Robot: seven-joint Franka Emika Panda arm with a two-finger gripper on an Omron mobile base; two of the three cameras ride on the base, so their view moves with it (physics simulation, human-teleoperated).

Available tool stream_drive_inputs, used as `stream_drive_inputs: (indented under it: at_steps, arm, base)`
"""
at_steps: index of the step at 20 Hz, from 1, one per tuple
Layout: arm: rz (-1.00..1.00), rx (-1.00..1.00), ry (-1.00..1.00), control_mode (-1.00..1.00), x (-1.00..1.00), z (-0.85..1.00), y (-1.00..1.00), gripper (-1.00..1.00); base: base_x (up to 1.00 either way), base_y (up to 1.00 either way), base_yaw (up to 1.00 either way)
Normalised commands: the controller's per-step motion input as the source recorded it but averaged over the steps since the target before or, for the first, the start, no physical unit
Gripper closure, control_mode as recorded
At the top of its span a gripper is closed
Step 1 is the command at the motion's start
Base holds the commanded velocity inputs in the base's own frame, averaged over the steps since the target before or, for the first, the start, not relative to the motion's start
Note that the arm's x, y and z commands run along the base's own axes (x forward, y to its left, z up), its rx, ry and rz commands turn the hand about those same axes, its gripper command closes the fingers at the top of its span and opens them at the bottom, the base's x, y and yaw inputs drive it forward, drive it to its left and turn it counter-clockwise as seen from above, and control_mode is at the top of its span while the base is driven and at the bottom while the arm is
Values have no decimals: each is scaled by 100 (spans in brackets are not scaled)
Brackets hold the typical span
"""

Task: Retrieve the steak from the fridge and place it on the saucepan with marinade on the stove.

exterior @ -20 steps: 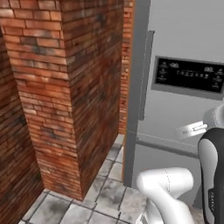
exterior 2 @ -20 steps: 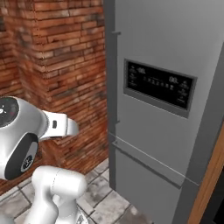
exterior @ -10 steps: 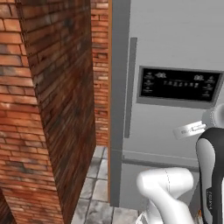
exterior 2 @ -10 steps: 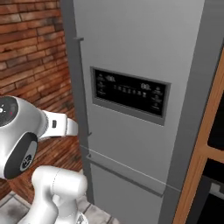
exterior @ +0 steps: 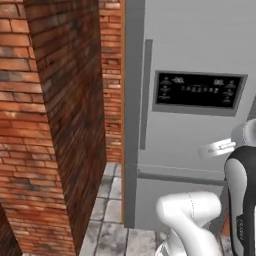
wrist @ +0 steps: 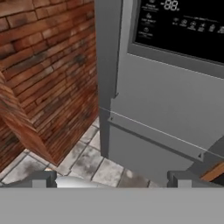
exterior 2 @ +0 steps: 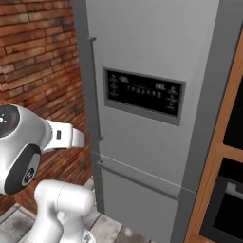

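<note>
The tall grey steel fridge (exterior: 200, 150) stands right in front of the robot, and its doors are closed. A dark display panel (exterior: 197, 92) with small white signs sits on the upper door, and a long thin grey bar handle (exterior: 144, 95) runs up and down near the door's left edge. A flat seam crosses the fridge lower down, where the bottom door begins. To the left of the fridge there is a red brick wall (exterior: 50, 125) that sticks out toward the robot, with a narrow gap between it and the fridge. The floor is made of grey stone tiles (wrist: 83, 162). On the right side of the fridge, in the right base view, stands a brown wooden cabinet (exterior 2: 223, 156) with dark openings. In the hand view the two-finger gripper (wrist: 111, 181) has its small dark tips far apart, so it looks spread wide and holds nothing, though the tips are partly cut off at the bottom edge. It points at the lower part of the fridge and does not touch it.
</note>
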Motion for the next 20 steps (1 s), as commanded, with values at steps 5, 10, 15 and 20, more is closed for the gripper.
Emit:
stream_drive_inputs:
  at_steps: [5, 10, 15, 20]
  arm:
    - [0, 0, 0, 100, 0, 0, 0, -100]
    - [0, 0, 0, 100, 0, 0, 0, -100]
    - [0, 0, 0, 100, 0, 0, 0, -100]
    - [0, 0, 0, 100, 0, 0, 0, -100]
  base:
    - [-27, 80, -17]
    - [0, 95, -33]
    - [1, 43, -43]
    - [0, -1, -37]
